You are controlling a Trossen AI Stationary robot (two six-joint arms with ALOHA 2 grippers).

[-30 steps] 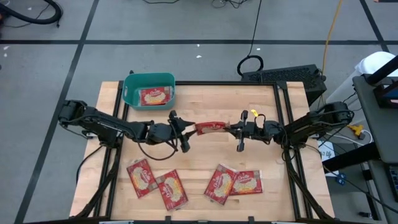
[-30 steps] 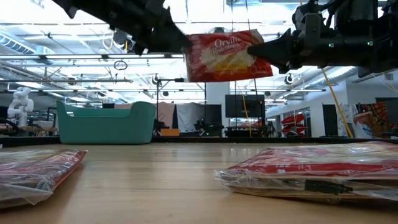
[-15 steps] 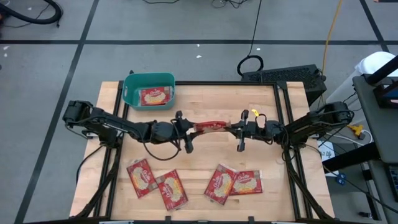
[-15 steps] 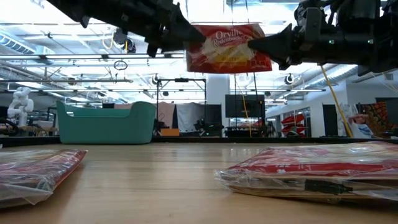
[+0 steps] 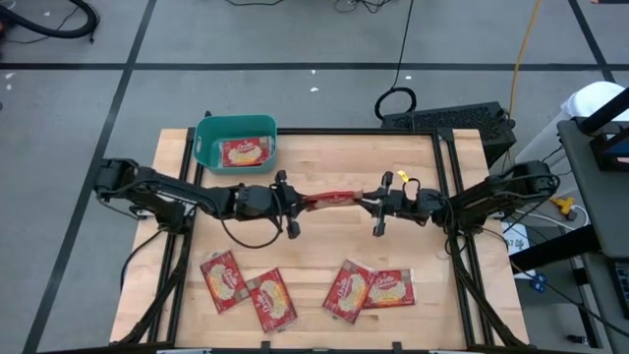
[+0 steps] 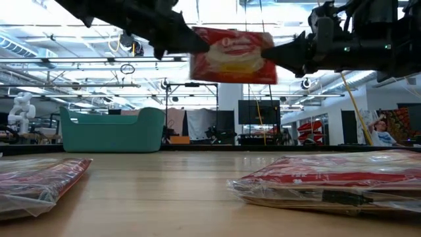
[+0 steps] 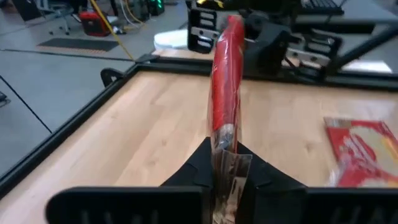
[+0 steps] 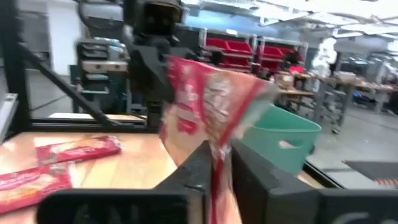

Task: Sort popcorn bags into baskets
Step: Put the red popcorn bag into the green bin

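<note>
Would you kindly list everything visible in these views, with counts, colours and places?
Popcorn bags: six, red. One in the basket; one held in the air between both grippers; two near the table's front left; two overlapping at front right.
Basket: one, teal, table's back left corner.
Table: one, light wood, dark frame.
Keyboard: one, black, to the right of the table.
Left gripper: shut on the held bag's end.
Right gripper: at the bag's other end.

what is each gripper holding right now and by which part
One popcorn bag hangs in the air between the arms. The left gripper is shut on one short edge; the right gripper pinches the opposite edge.
</note>
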